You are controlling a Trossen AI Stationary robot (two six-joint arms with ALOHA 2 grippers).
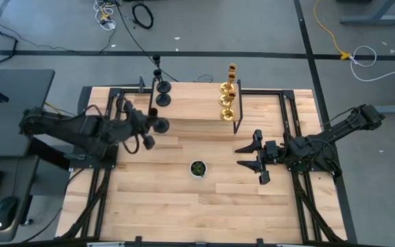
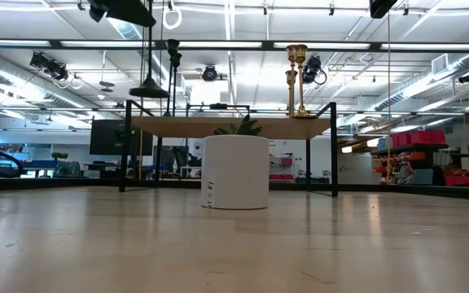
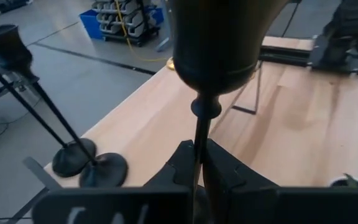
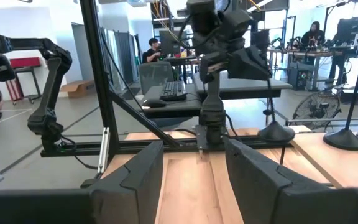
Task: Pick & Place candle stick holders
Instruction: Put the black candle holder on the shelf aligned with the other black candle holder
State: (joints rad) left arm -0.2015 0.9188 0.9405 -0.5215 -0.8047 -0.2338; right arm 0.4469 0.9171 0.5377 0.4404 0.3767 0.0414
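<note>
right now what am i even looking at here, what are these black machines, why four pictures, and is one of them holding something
These are two robot arms at a wooden table, each ending in a two-finger gripper. One picture looks down from above, one sits at table-top height, and the other two come from a camera on each wrist. On a raised shelf at the back stand three gold candle stick holders and two black candle stick holders. A small white pot with a plant sits mid-table. The left gripper is shut on the thin stem of a third black holder. The right gripper waits open, holding nothing.
</note>
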